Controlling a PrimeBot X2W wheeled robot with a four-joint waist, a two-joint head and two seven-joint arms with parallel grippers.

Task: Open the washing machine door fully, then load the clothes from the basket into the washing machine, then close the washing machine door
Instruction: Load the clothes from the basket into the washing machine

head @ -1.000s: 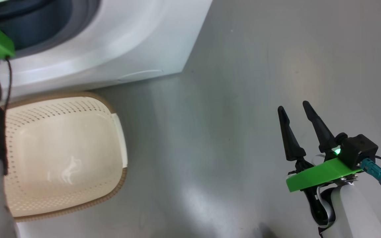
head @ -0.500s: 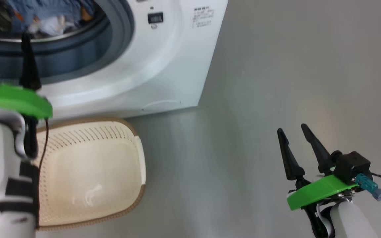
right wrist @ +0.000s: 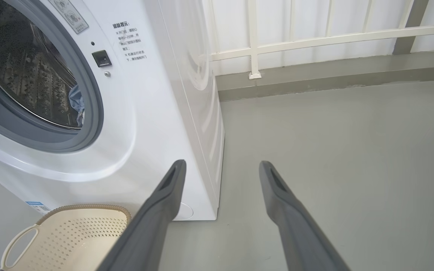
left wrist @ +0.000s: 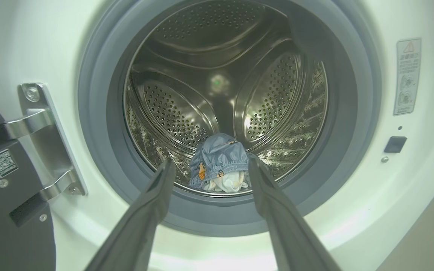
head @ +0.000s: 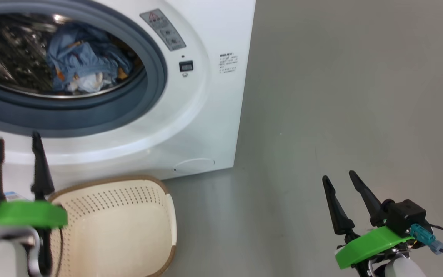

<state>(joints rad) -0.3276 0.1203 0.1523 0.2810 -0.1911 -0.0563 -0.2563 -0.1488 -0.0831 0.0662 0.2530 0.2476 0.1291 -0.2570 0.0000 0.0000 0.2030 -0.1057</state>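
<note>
Head camera has tilted up over the last second: it was mostly the basket [head: 129,180] and the machine's foot, now the drum mouth of the washing machine [head: 214,115] is in frame. Half a second back the left gripper [head: 17,140] was across the drum lip; now it sits higher, in front of the white panel under the ring, just beyond the basket's far-left rim. Fingers spread wide, nothing held. The clothes [left wrist: 219,162], a blue bundle with cream underneath, lie at the drum's near lip, beyond the left fingertips and apart from them. Basket is empty, so loading looks done and only closing the door is left. The washing machine door [left wrist: 6,226] stands swung open on its hinge, left of the opening. Right gripper [head: 338,176] is well off right over bare floor, open, empty
</note>
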